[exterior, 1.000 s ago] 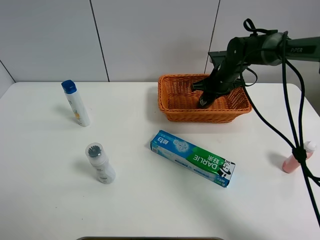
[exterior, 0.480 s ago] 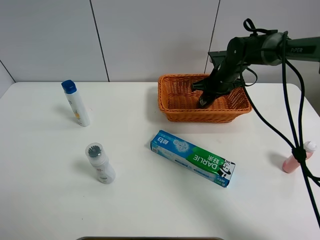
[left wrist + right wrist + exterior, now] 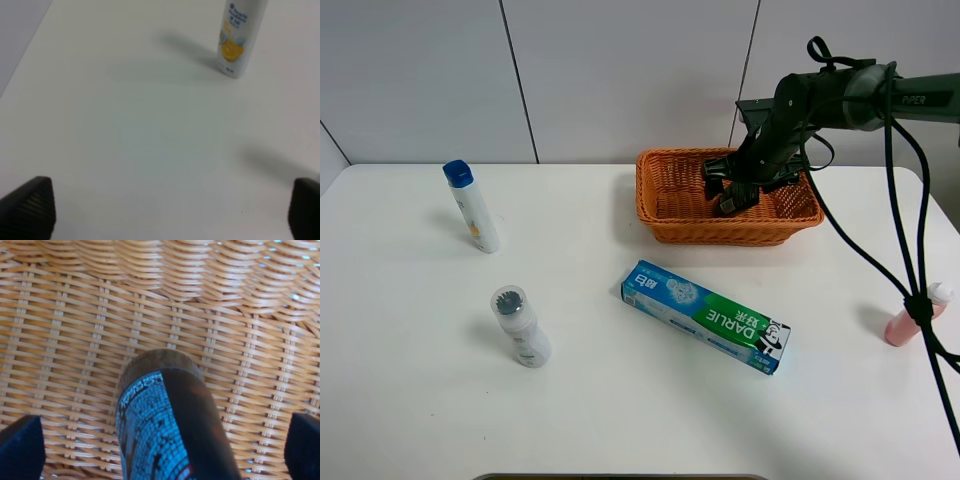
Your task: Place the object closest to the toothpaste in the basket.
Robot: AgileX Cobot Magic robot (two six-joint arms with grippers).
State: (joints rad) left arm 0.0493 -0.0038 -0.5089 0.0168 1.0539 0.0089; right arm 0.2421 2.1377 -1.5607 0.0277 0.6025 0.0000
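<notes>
Right gripper [image 3: 731, 196] down in the basket [image 3: 720, 232], jaws spread wide around the dark bottle [image 3: 160, 410]: looks like the release, next a clean straight lift out.

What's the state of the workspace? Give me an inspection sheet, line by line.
Surface: white table, no marks seen.
Job's things: blue-green Darlie toothpaste box lies flat; dark cylinder with blue patterned label sits inside orange wicker basket.
Clutter: upright white bottle with blue cap; white bottle with grey ribbed cap; pink bottle at right edge.
Hands: left hand open over table; right hand open astride the cylinder.
Cables: black cables hang off right arm, crossing pink bottle.
Surroundings: pale panelled wall.
</notes>
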